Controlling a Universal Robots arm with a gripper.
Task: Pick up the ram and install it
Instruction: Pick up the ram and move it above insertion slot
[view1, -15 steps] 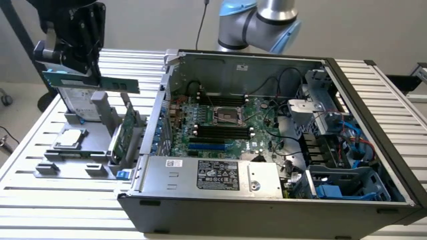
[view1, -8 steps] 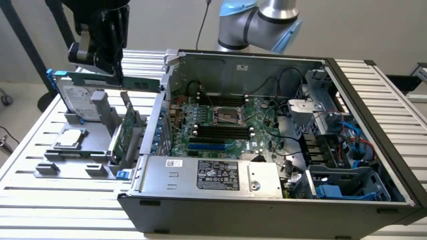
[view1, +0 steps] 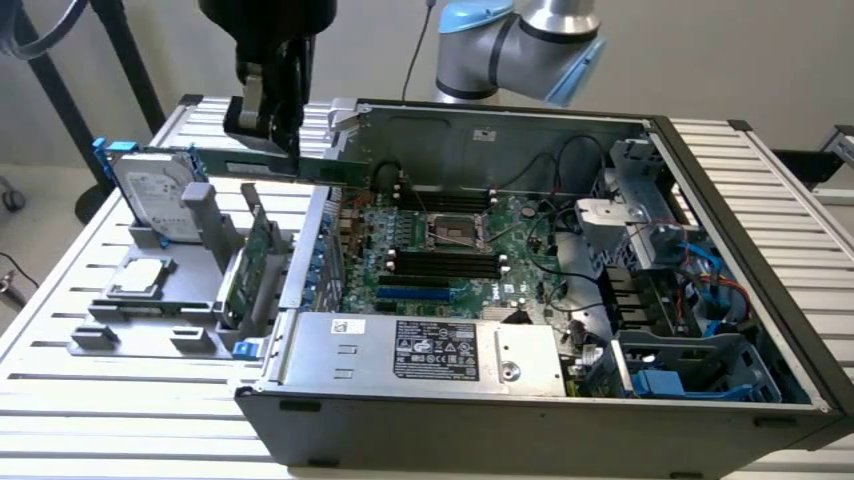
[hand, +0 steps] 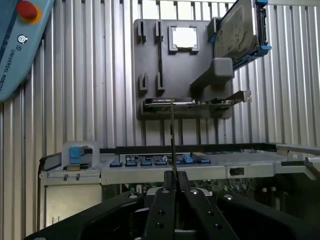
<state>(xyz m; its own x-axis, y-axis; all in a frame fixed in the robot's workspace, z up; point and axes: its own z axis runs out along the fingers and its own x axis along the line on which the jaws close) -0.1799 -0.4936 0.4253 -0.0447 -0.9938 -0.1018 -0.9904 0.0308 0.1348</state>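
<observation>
My gripper (view1: 283, 140) hangs above the left wall of the open computer case (view1: 747, 300), shut on the ram (view1: 320, 168). The ram is a thin green stick held level in the air, over the gap between the case and the grey holder. From the wrist, the ram (hand: 172, 135) shows edge-on as a thin line rising from between the two black fingers (hand: 164, 200), which press against it. The black memory slots (view1: 447, 264) lie on the motherboard (view1: 514, 225), lower and towards the exterior view's right of the gripper.
A grey holder (view1: 140, 325) left of the case carries a hard drive (view1: 158, 195), a processor chip (view1: 140, 278) and a tall green expansion card (view1: 247, 270). A power supply (view1: 427, 350) fills the case's front. A teach pendant (hand: 20, 40) lies on the slatted table.
</observation>
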